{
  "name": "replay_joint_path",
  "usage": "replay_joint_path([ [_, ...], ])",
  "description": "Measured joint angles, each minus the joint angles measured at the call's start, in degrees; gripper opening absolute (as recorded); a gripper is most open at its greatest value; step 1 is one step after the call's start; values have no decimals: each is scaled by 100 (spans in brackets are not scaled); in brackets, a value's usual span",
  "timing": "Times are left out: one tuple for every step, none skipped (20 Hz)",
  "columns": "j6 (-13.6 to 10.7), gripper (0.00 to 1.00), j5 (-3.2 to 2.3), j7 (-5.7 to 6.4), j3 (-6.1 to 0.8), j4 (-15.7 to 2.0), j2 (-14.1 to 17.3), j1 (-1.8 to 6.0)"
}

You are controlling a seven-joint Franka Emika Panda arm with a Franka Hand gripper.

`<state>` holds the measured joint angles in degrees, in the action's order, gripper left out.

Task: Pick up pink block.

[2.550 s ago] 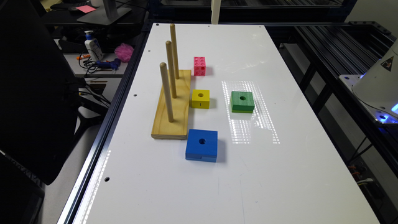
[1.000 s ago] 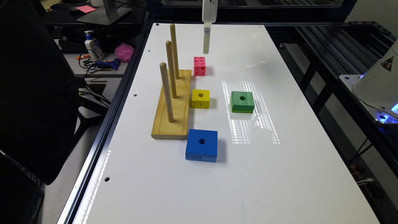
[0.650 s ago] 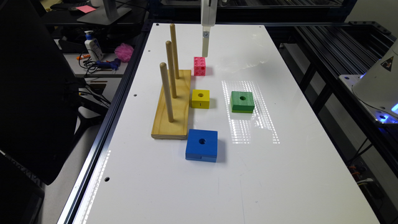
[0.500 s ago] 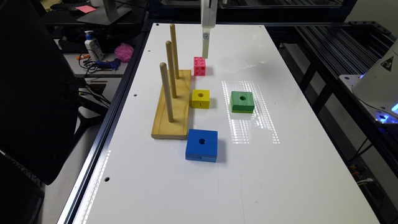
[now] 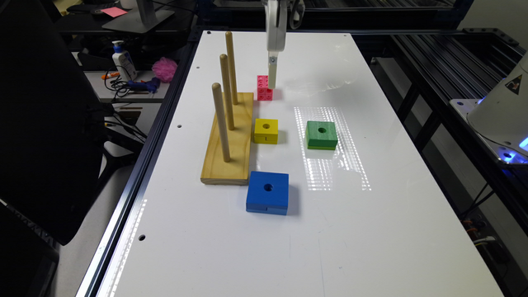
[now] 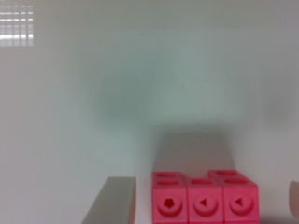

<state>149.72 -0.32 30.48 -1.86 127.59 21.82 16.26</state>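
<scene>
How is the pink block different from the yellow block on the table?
The pink block is made of small joined cubes with several shaped holes in its faces; the yellow block is one smooth piece with a single round hole on top. The gripper is at the pink block; the yellow block stands free. Both rest on the white table beside the wooden peg base.

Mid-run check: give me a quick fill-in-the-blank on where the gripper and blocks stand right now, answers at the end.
1. The gripper has its fingers on either side of the ____ block.
2. The wooden base carries ____ upright pegs.
3. The block nearest the camera in the exterior view is the ____ one.
4. The yellow block lies between the wooden base and the ____ block.

Missing words: pink; three; blue; green
</scene>
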Motion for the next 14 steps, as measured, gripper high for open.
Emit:
replay_joint_path([
  [120,100,0,0,0,-3,110,0],
  [247,100,0,0,-1,-7,224,0],
  [329,100,0,0,-2,-15,300,-1],
  [384,100,0,0,-4,-27,355,-1],
  [412,100,0,0,-8,-39,385,-2],
  [413,100,0,2,-17,-54,388,-2],
  [413,100,0,6,-26,-71,387,-2],
  [410,100,0,16,-45,-102,389,-2],
  [408,100,0,25,-62,-129,390,-3],
  [407,100,0,35,-78,-152,390,-4],
  [406,100,0,42,-91,-173,393,-5],
  [405,100,0,46,-100,-190,397,-5],
  [406,100,0,49,-105,-207,404,-5],
  [405,100,0,49,-108,-220,412,-5],
])
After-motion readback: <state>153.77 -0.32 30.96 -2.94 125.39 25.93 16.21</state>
